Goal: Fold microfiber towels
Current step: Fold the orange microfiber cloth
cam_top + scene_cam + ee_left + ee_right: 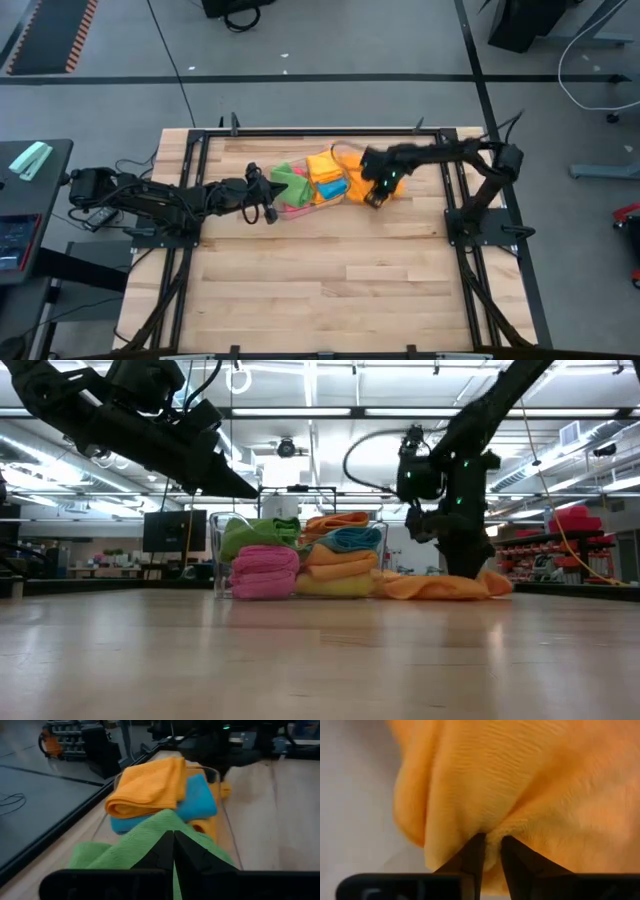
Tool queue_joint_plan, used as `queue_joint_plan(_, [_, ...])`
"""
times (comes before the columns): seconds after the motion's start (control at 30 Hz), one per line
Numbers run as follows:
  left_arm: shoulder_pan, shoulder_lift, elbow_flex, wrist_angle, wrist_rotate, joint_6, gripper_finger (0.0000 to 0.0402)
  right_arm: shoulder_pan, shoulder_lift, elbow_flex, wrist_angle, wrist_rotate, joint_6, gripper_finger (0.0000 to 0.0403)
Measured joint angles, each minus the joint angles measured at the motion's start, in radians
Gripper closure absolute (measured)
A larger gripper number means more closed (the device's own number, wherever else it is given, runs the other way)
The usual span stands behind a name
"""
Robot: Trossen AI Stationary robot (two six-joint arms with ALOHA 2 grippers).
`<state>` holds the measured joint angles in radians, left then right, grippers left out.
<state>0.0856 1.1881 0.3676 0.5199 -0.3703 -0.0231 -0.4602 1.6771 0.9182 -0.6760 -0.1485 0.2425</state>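
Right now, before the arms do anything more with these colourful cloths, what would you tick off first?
1. Right gripper pinching the loose orange towel: ok, a fold sits between its fingers.
2. That towel lying on the table outside the clear bin: ok.
3. Left gripper shut at the green towel: ok; whether it actually holds cloth, cannot tell.
4. Pink towel and blue towel resting in the bin: ok.
5. Arms apart from each other, one on each side of the bin: ok.
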Motion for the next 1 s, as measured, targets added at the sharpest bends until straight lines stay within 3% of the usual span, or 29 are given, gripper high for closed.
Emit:
queue_joint_plan(0.27, [-0.105, -0.001, 0.032, -0.002, 0.0, 0.008, 0.0375, 0.432, -0.048, 0.002, 0.036, 0.002, 0.137, 0.0341])
queue_joint_plan(0.53, [-0.264, 0.001, 0.07, 0.0, 0.001, 0.016, 0.0378, 0.787, -0.044, 0.003, 0.268, 0.098, 0.274, 0.0341])
queue_joint_plan(0.73, [-0.39, 0.002, 0.077, 0.0, 0.001, 0.007, 0.0368, 0.92, -0.045, 0.004, 0.483, 0.255, 0.278, 0.0341])
queue_joint_plan(0.9, [-0.477, 0.004, 0.077, -0.001, 0.001, -0.072, 0.0366, 0.95, -0.045, 0.004, 0.626, 0.454, 0.241, 0.0341])
queue_joint_plan(1.0, [-0.529, 0.034, 0.077, 0.005, 0.001, -0.111, 0.0365, 0.954, -0.045, 0.005, 0.714, 0.506, 0.243, 0.0341])
